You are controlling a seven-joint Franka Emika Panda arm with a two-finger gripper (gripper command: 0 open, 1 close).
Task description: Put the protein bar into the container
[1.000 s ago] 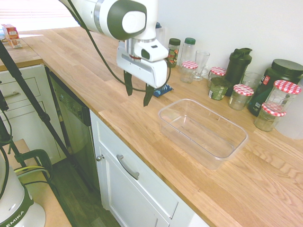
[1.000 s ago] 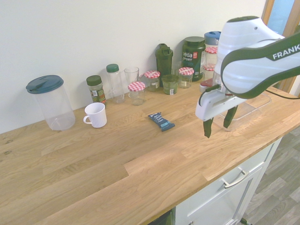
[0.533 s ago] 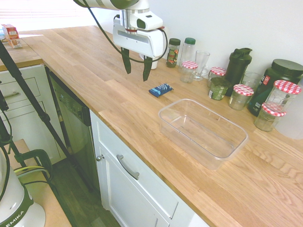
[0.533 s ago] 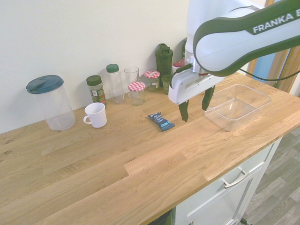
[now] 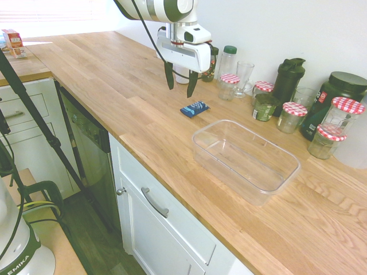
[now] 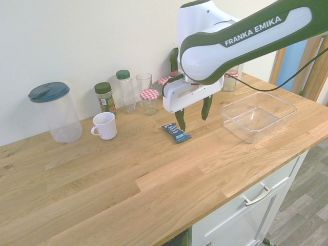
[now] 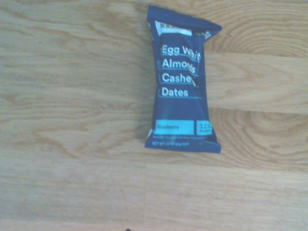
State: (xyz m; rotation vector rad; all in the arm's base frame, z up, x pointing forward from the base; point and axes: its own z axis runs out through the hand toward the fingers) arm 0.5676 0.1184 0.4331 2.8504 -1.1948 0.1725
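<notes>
Jaws spread wide and empty, my gripper hangs above the wooden counter at upper centre; just below it the protein bar lies flat, with the clear container at lower right.

A wooden countertop runs along a white wall; white cabinets below, perhaps a dishwasher.

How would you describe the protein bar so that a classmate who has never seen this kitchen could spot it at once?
Start at the long wooden countertop and find the clear plastic container near its front edge. Just beyond one end lies the protein bar, flat on bare wood. It is the only dark blue wrapper with white print; everything nearby is a jar, bottle or cup.
</notes>
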